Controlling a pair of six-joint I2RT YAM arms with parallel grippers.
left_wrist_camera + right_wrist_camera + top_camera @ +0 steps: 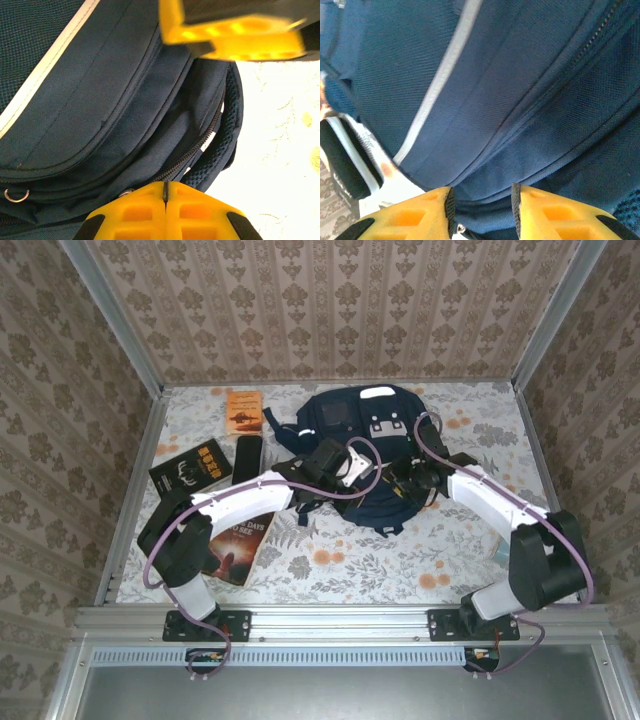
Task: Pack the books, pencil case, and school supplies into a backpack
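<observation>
The left tool (pixel 165 193) is pressing shut at the backpack's (pixel 335 415) zipper (pixel 197 147), the right tool (pixel 482 191) is gaping narrowly over its fabric, and the brown book (pixel 238 545) is showing "DAYS".

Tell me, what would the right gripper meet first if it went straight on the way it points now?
Most likely the backpack: its navy fabric lies directly ahead of the right gripper, though the depth is unclear.

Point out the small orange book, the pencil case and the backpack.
small orange book (pixel 243 412): top external view, middle of its cover.
pencil case (pixel 247 458): top external view, middle of its top face.
backpack (pixel 100 105): left wrist view, navy front panel just below the white stripe.
</observation>
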